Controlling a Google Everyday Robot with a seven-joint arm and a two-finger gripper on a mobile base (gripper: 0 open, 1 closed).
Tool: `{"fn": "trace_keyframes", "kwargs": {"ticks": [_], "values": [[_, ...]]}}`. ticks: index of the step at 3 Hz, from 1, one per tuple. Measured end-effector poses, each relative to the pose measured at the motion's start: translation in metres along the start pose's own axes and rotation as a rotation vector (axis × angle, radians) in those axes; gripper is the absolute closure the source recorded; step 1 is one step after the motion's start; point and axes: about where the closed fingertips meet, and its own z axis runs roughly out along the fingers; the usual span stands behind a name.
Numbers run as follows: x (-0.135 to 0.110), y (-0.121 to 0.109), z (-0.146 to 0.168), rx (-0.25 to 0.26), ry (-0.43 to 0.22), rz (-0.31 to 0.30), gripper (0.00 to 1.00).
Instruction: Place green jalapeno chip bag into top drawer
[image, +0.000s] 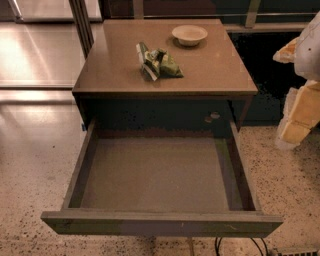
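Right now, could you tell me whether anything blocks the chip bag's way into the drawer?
Nothing visible does. The chip bag lies on the cabinet top, the drawer stands open below, and the gripper hangs at the right edge.

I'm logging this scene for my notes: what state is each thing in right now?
top drawer: pulled open, nothing inside.
green jalapeno chip bag: crumpled, lying on the cabinet top, not held.
bowl: upright on the cabinet top, apart from the bag, looks empty.
gripper: at the right edge, beside the cabinet, away from the bag.
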Motion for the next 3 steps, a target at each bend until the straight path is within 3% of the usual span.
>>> {"fn": "trace_keyframes", "kwargs": {"ticks": [2,3], "values": [[-0.007,-0.006,0.006,0.011,-0.012,-0.018,0.00],[-0.036,-0.034,0.029,0.010,-0.071,-0.094,0.00]]}}
